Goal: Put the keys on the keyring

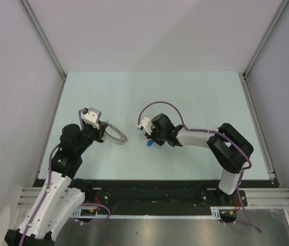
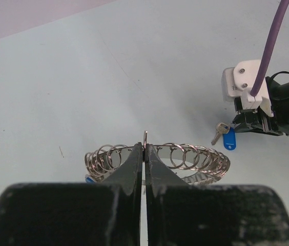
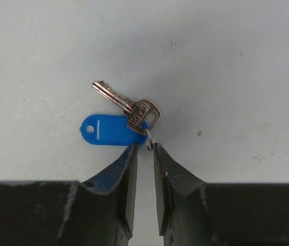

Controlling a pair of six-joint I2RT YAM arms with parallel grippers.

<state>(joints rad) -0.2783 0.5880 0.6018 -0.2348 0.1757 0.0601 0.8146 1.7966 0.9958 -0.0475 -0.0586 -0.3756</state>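
Observation:
The keyring (image 2: 195,159), a silver hoop strung with many small wire loops, is held up above the table left of centre (image 1: 116,136). My left gripper (image 2: 145,148) is shut on its near rim, with one small loop pinched upright between the fingertips. A silver key (image 3: 134,110) with a blue plastic tag (image 3: 108,129) lies flat on the table, also seen in the left wrist view (image 2: 220,132). My right gripper (image 3: 144,147) is down at it, jaws narrow but open. The key's small split ring (image 3: 148,141) stands edge-on between the tips. No other keys show.
The pale green table top (image 1: 185,97) is bounded by white walls with metal rails (image 1: 257,123). The right arm's wrist camera and purple cable (image 2: 252,82) sit close to the right of the keyring. A spot of blue (image 2: 89,179) shows under the keyring's left side.

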